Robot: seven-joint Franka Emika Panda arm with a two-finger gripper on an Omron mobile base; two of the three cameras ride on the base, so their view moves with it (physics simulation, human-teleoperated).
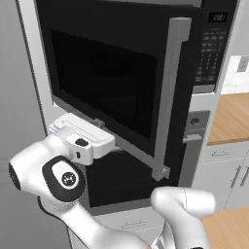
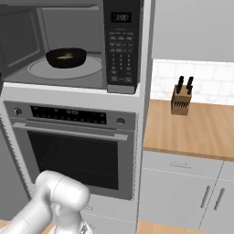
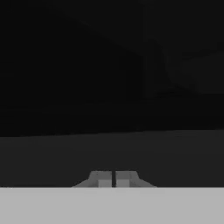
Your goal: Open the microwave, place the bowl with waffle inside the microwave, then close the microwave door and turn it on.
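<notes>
In the left base view, the microwave door [image 1: 107,82], a glossy black panel with a dark window and a tall silver bar handle [image 1: 170,97], is being seen swung partly open, with the white arm's hand [image 1: 85,136] pressed near its lower edge. In the right base view, the microwave [image 2: 73,45] cavity is being shown open, a dark bowl [image 2: 66,57] sitting on its turntable beside the keypad strip [image 2: 121,45]. In the hand view, the gripper [image 3: 113,179] is being held against a dark surface, its jaws nearly touching, nothing between them.
</notes>
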